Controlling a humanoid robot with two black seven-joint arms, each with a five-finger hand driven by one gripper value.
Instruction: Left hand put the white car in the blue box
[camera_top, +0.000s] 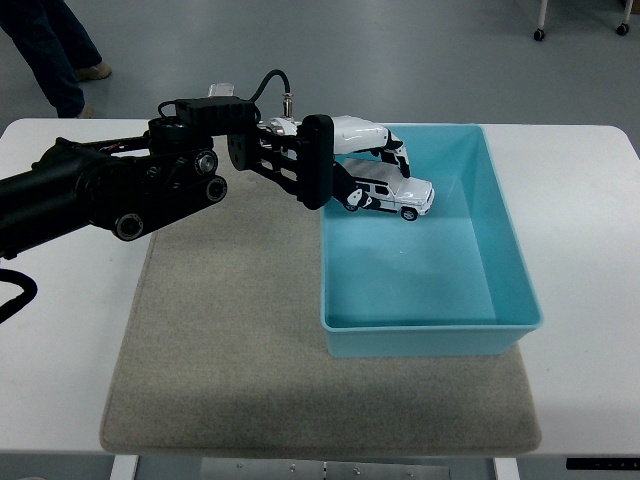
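Over the far left corner of the rectangular light-blue plastic box (505, 290), I see the left hand (345, 160) with its white-shelled fingers (392, 152) closed on the small white toy car with dark windows (390, 195). The fingers wrap the car from above and on its rear end; the front end and the front wheel on the visible side stick out free toward the right. The car sits roughly level, nose pointing right, and it hangs inside the box's outline, just past the left wall and near the far wall. I cannot tell whether its wheels touch the box floor or clear it. The box holds nothing other than the car held above or at its floor; the rest of the blue floor is bare. The box stands on the right part of the grey-beige felt mat (230, 340), with its right wall reaching past the mat's right edge onto the white table (590, 240). The black left arm (110, 195) comes in from the left edge and crosses the mat's far left corner, a black cable looping over its wrist. At the top left, a person's legs in dark trousers (50, 45) stand on the grey floor beyond the table.
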